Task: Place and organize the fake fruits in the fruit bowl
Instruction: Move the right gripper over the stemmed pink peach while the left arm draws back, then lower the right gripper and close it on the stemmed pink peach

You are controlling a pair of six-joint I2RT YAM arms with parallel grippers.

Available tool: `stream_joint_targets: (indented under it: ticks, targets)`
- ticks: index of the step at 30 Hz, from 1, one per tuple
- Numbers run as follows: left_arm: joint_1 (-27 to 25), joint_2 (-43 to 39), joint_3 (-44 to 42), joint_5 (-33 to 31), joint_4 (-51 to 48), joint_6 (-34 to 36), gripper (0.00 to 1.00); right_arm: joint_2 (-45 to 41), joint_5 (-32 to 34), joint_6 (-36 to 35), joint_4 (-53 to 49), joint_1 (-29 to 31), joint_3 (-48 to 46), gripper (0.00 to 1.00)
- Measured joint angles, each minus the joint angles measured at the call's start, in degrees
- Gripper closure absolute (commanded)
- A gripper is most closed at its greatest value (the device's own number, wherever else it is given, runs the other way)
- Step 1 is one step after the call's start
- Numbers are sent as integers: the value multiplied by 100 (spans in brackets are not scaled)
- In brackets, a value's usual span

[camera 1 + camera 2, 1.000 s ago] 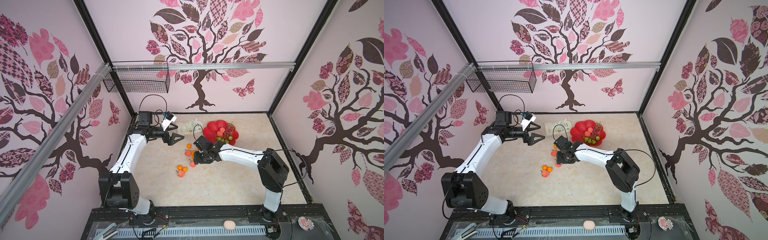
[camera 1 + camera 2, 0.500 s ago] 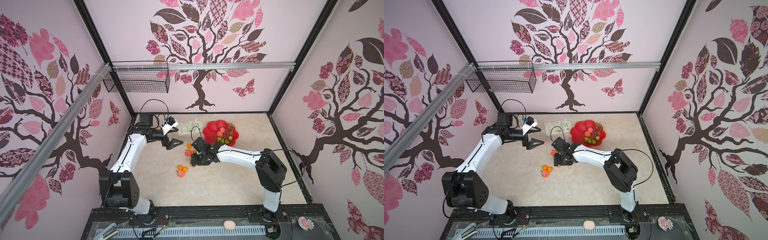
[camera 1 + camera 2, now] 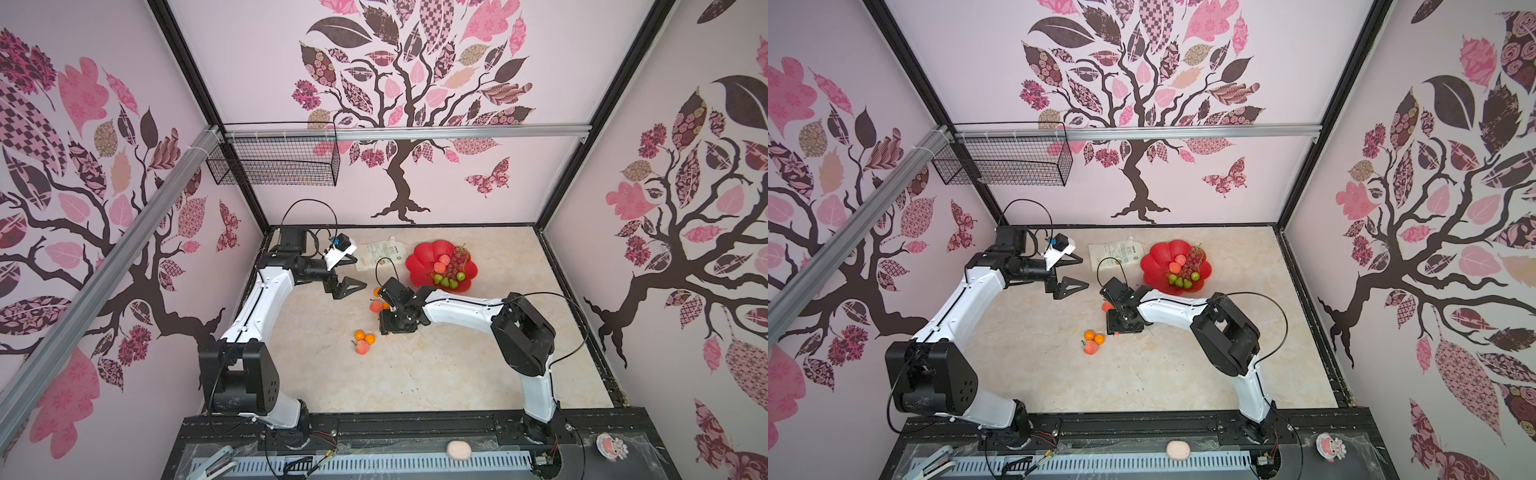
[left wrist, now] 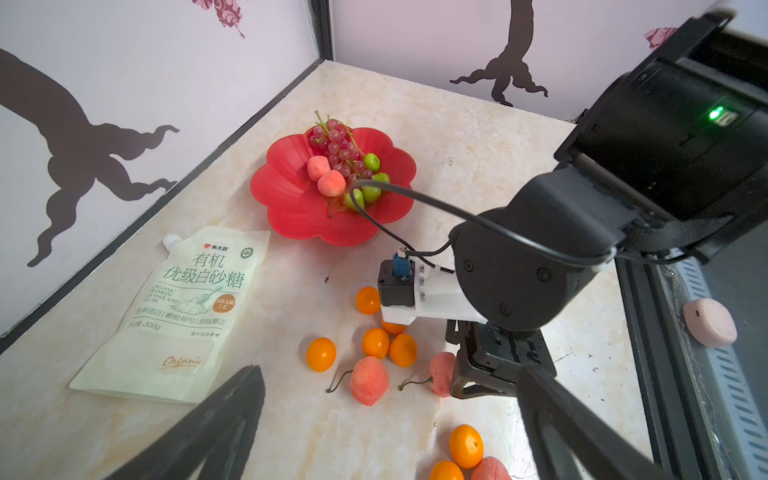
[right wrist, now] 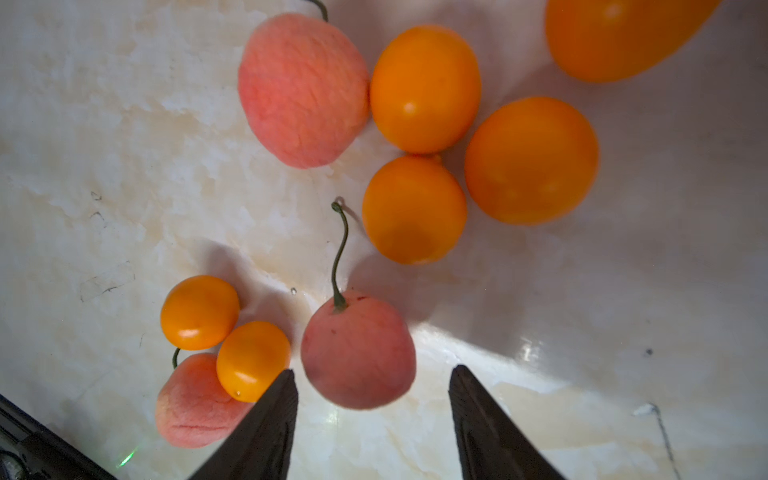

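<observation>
so the right gripper (image 5: pixel 372 370) is parked low over the loose fruit on the table (image 3: pixel 415 374), fingers (image 5: pixel 266 419) spread apart and nothing pinched. A stemmed peach (image 5: pixel 358 349) is caught lying right at the fingertips, lined up with the gap but mostly just past the tips. One finger is almost touched by it, and clear daylight is left at the other. Two tangerines (image 5: pixel 199 311) and another peach are bunched just beside that nearer finger. The fruit bowl (image 3: pixel 417 266) is set by the back wall next to a white pouch (image 3: pixel 380 255), with a grape bunch (image 3: pixel 457 259), two peaches and some green fruit already in it. The left gripper (image 3: pixel 360 273) is held near the pouch, fingers spread wide, empty
</observation>
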Motion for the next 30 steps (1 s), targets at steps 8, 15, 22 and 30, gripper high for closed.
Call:
stream_joint_targets:
  ticks: [8, 15, 22, 30]
  targets:
    - [0, 20, -4, 184, 46, -42, 2, 221, 26, -61, -15, 0, 177, 38]
    - [2, 20, -4, 345, 66, -98, 2, 435, 87, -157, -57, 0, 457, 39]
    - [0, 20, -4, 389, 96, -120, 2, 549, 142, -216, -85, 0, 520, 41]
    - [0, 20, -4, 391, 101, -122, 2, 551, 223, -308, -138, 0, 522, 45]
